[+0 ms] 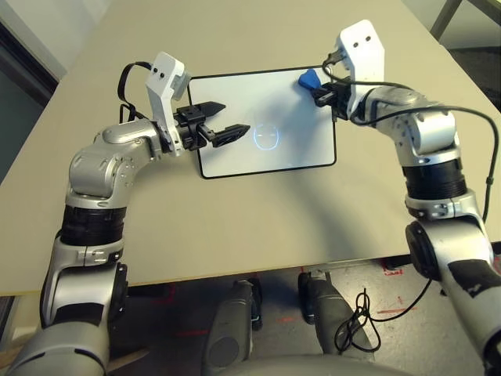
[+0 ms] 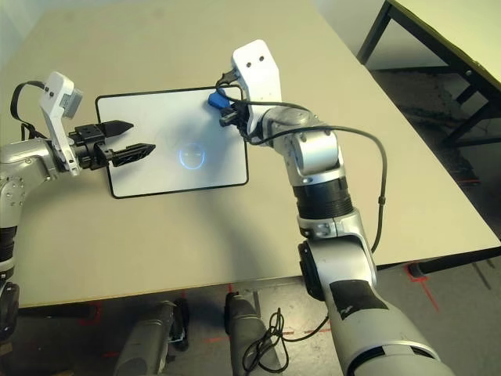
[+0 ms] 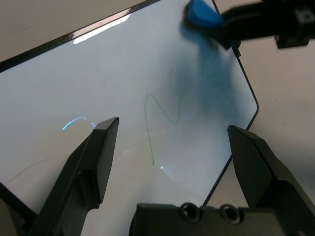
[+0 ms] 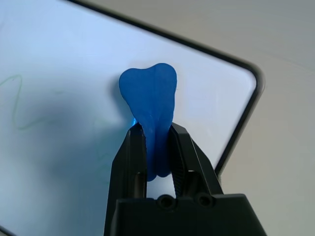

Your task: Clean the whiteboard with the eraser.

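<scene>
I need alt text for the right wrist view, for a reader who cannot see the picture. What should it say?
The right gripper holds the blue eraser upright between its shut jaws, above a corner of the whiteboard. A faint green zigzag line is drawn on the board, and the beige table lies beyond its black frame.

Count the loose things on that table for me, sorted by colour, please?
White: 1, the whiteboard, bearing a thin green squiggle.
Blue: 1, the eraser, pinched in the right gripper over the board's corner.
Total: 2.
</scene>
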You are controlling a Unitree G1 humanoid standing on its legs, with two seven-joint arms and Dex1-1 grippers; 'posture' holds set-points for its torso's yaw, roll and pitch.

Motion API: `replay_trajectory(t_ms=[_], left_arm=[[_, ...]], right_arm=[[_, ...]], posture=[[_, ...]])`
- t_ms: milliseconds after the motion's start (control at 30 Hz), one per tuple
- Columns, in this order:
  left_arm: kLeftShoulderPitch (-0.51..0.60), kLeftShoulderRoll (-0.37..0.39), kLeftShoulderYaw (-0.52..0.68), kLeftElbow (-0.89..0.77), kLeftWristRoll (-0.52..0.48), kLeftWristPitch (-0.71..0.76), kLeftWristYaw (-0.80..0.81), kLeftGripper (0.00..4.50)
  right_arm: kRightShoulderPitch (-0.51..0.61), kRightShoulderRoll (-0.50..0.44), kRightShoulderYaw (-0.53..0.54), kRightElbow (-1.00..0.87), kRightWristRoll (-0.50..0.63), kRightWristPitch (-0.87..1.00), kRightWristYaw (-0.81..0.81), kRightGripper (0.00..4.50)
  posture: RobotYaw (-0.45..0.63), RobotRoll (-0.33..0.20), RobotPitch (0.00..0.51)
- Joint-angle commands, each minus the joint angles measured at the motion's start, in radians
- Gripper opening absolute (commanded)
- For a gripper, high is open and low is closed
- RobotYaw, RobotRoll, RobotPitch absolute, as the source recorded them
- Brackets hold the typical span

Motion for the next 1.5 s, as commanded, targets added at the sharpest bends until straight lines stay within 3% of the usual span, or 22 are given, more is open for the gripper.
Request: replay_trajectory(t_ms=[33, 433, 867, 1267, 1500], left_arm=[[0.008, 0.010, -0.004, -0.020, -0.003, 0.016, 0.000, 4.50], [-0.008, 0.002, -0.018, -0.004, 0.001, 0.013, -0.003, 4.50], [-0.002, -0.008, -0.017, -0.009, -0.002, 0.016, 0.002, 4.50], [0.008, -0.010, -0.010, -0.029, -0.009, 0.028, 0.016, 4.50], [0.009, -0.014, -0.010, -0.028, -0.009, 0.028, 0.018, 4.50]], right_arm=[[0.066, 0.004, 0.046, -0.035, -0.008, 0.050, 0.018, 0.60], [0.123, 0.003, 0.110, -0.131, -0.005, 0.178, 0.050, 0.60], [-0.008, 0.053, -0.006, -0.020, -0.012, 0.042, -0.021, 0.60], [0.151, 0.096, 0.081, -0.151, 0.009, 0.169, 0.007, 0.60], [0.163, 0.101, 0.098, -0.163, 0.007, 0.184, 0.012, 0.60]], posture=[[0.01, 0.000, 0.217], [0.00, 0.000, 0.224], [0.00, 0.000, 0.233], [0.01, 0.000, 0.237], [0.01, 0.000, 0.238]])
